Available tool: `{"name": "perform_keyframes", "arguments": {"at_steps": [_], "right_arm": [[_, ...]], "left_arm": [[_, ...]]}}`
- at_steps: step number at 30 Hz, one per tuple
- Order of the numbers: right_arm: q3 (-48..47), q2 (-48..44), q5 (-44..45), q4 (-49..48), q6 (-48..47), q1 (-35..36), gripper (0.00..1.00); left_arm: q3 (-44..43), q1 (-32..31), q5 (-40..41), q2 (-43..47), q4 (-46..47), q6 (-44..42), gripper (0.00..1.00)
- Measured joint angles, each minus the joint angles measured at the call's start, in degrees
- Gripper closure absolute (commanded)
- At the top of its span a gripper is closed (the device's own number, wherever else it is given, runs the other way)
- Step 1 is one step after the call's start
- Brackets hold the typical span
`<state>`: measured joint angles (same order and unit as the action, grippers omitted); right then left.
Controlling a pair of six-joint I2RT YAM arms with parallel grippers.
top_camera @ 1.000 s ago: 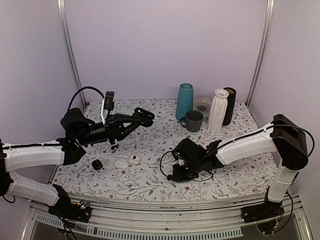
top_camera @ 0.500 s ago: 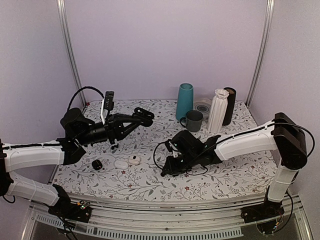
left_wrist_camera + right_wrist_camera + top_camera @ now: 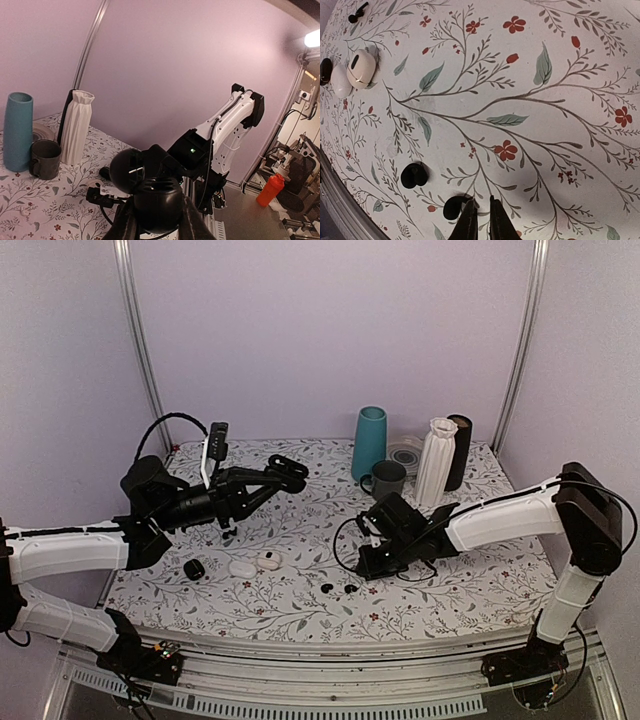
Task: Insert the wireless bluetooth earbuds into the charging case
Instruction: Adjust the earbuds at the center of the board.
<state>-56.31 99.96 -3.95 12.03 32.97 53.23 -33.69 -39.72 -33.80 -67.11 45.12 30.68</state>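
Nothing inserted yet. Earbud [image 3: 455, 207] lies on table [image 3: 560, 100] just beside right gripper [image 3: 481, 220], jaws almost together, empty; second earbud [image 3: 414, 175] near. Left gripper [image 3: 285, 472] held high, clamped on black round thing, probably charging case [image 3: 159, 200]. Pick-up and both insertions left.

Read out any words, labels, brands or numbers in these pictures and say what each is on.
None can be read. The teal vase, grey mug, white ribbed vase, white cases, black earbuds and black charging case show no print.
The orange bottle in the left wrist view is too small to tell.
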Motion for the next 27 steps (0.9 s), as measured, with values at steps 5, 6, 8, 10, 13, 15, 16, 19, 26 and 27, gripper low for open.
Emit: {"name": "perform_keyframes", "arguments": {"at_steps": [5, 6, 8, 10, 13, 15, 16, 19, 26, 27], "right_arm": [[-0.3, 2.7, 0.7, 0.8, -0.8, 0.3, 0.92], [-0.3, 3.0, 0.9, 0.9, -0.8, 0.4, 0.92], [-0.4, 3.3, 1.0, 1.2, -0.9, 0.9, 0.92], [-0.4, 3.3, 1.1, 1.4, -0.9, 1.7, 0.92], [-0.4, 3.3, 1.1, 1.8, -0.8, 3.0, 0.92], [-0.4, 3.3, 1.4, 1.9, -0.6, 3.7, 0.92], [-0.3, 3.3, 1.5, 1.9, -0.5, 3.9, 0.92], [-0.3, 3.2, 1.6, 1.9, 0.2, 4.7, 0.92], [-0.3, 2.4, 0.1, 2.1, 1.7, 7.1, 0.92], [-0.3, 2.4, -0.1, 2.1, 1.9, 7.3, 0.92]], "left_arm": [[0.0, 0.0, 0.0, 0.0, 0.0, 0.0, 1.0], [0.0, 0.0, 0.0, 0.0, 0.0, 0.0, 1.0], [0.0, 0.0, 0.0, 0.0, 0.0, 0.0, 1.0], [0.0, 0.0, 0.0, 0.0, 0.0, 0.0, 1.0], [0.0, 0.0, 0.0, 0.0, 0.0, 0.0, 1.0], [0.0, 0.0, 0.0, 0.0, 0.0, 0.0, 1.0], [0.0, 0.0, 0.0, 0.0, 0.0, 0.0, 1.0], [0.3, 0.0, 0.0, 0.0, 0.0, 0.0, 1.0], [0.7, 0.0, 0.0, 0.0, 0.1, 0.0, 1.0], [0.7, 0.0, 0.0, 0.0, 0.1, 0.0, 1.0]]}}
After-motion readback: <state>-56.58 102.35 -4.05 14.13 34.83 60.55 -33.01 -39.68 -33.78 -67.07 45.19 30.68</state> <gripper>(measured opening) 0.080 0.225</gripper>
